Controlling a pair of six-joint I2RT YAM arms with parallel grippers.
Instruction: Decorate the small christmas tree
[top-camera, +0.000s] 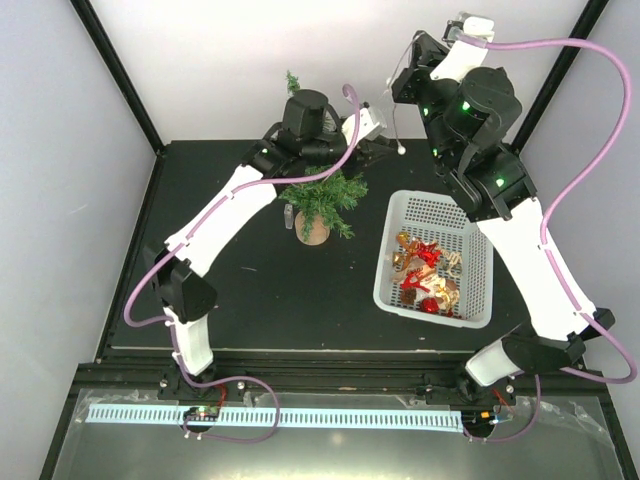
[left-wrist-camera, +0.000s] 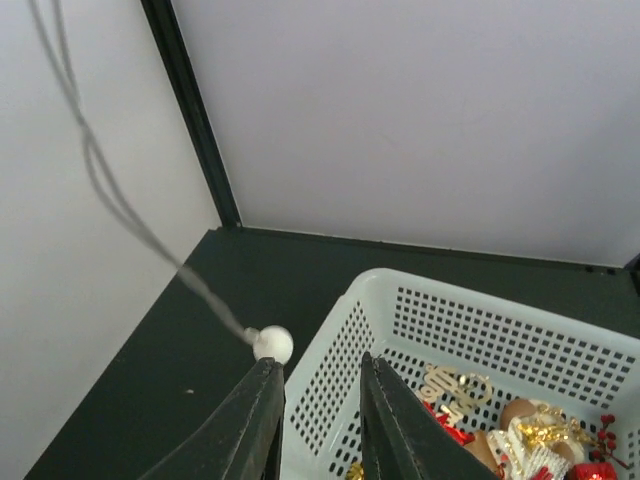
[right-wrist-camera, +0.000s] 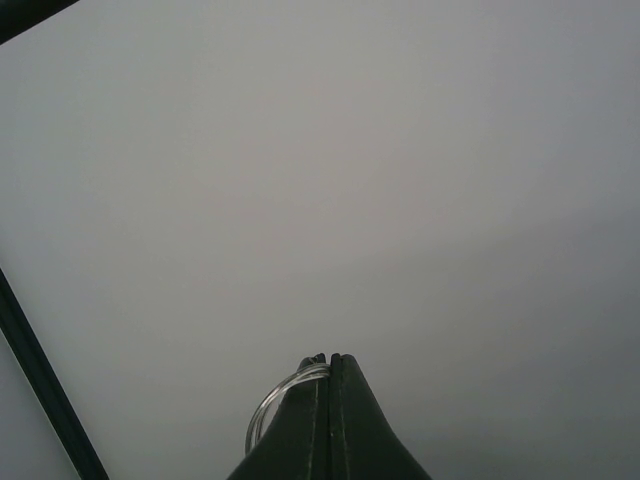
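- the right gripper (right-wrist-camera: 327, 357), raised at far right, is clenched on a clear loop (right-wrist-camera: 262, 410); its string (left-wrist-camera: 120, 210) dangles a white ball (left-wrist-camera: 272, 343)
- the left gripper (left-wrist-camera: 320, 362) is part-open and empty; the ball sits just beside one fingertip, outside the gap
- the small christmas tree (top-camera: 322, 195) stands upright left of the basket (top-camera: 437, 205), below the left arm, the nearer one

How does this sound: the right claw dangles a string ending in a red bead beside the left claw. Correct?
Wrong colour: the bead is white, not red, as the left wrist view shows. Otherwise yes: its string hangs from the right claw, beside the left claw.
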